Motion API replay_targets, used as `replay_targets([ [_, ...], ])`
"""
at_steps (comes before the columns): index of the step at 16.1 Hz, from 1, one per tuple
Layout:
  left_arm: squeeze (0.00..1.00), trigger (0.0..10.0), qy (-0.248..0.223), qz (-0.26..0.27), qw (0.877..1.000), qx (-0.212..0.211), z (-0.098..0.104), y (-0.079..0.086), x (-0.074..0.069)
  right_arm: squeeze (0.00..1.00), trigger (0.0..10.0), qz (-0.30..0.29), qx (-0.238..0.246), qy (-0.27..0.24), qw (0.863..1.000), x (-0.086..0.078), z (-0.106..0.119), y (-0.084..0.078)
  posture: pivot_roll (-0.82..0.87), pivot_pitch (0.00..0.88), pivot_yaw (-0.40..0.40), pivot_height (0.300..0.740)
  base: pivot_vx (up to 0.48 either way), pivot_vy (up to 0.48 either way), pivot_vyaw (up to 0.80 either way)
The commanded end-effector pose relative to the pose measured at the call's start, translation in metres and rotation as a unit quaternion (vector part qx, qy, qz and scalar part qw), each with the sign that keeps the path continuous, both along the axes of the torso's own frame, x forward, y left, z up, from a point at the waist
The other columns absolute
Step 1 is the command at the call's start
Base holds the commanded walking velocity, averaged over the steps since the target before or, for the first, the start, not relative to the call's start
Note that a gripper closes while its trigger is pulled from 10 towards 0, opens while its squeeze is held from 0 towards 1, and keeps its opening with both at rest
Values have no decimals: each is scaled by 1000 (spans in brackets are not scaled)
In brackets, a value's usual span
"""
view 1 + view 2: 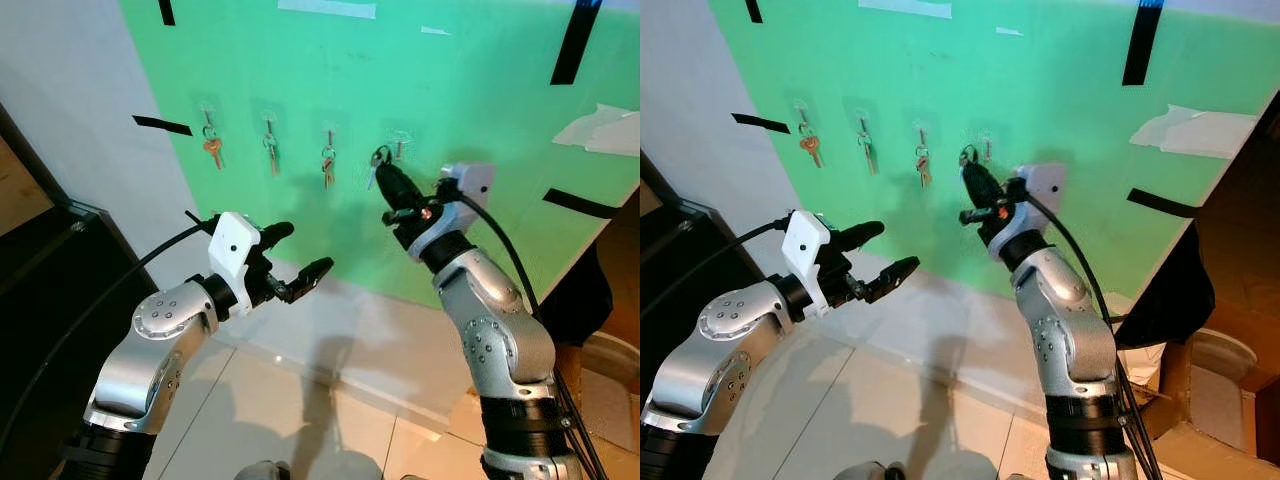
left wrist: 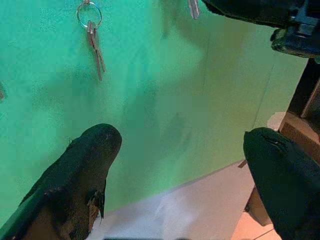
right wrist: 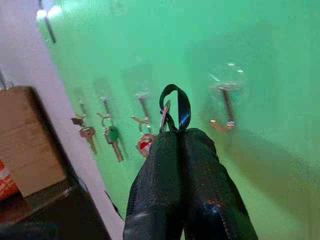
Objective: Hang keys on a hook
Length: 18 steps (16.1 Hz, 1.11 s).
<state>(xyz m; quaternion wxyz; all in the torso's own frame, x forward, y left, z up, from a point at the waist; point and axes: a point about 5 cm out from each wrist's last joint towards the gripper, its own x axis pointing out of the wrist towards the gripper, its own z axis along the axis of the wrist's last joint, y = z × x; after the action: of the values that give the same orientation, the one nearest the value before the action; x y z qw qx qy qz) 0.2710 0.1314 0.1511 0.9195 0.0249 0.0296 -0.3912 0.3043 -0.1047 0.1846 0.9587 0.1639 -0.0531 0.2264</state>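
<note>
On the green board (image 1: 480, 150) are four clear hooks. Key sets hang on three of them (image 1: 212, 148) (image 1: 271, 150) (image 1: 328, 165). The fourth hook (image 1: 400, 146) (image 3: 226, 102), furthest right, is bare. My right gripper (image 1: 386, 172) is raised to the board and shut on a key ring with a key (image 3: 172, 107). The ring sits just left of the bare hook, close to it but apart from it. My left gripper (image 1: 305, 248) is held lower, off the board, with its fingers wide open and nothing between them.
Black tape strips (image 1: 575, 45) and white paper patches (image 1: 605, 130) mark the board. A dark cabinet (image 1: 40, 270) stands at the left and cardboard boxes (image 1: 1230, 330) at the right. A white skirting strip (image 1: 340, 340) runs under the board, with tiled floor (image 1: 280, 420) below.
</note>
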Motion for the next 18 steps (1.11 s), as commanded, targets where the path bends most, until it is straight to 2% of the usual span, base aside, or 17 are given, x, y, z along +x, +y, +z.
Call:
replay_targets([
  [1,0,10000,-2,-1,1000,4,3,2,1,0,10000,-4,21,1,1000,2,3,-1,-9,0,54,740,0,0,0],
  [5,0,10000,-2,-3,1000,5,3,1,2,0,10000,2,61,45,997,3,-8,-4,-7,0,57,740,0,0,0],
  [8,0,10000,-2,-5,1000,5,4,1,2,0,10000,27,89,83,992,1,-19,-2,-7,0,59,740,0,0,0],
  [11,0,10000,-1,-7,1000,5,4,1,2,0,10000,8,115,119,986,3,-28,-7,-8,0,60,740,0,0,0],
  [18,0,10000,-2,-7,1000,6,4,1,2,0,10000,-1,117,141,983,5,-34,-11,-7,0,60,740,0,0,0],
])
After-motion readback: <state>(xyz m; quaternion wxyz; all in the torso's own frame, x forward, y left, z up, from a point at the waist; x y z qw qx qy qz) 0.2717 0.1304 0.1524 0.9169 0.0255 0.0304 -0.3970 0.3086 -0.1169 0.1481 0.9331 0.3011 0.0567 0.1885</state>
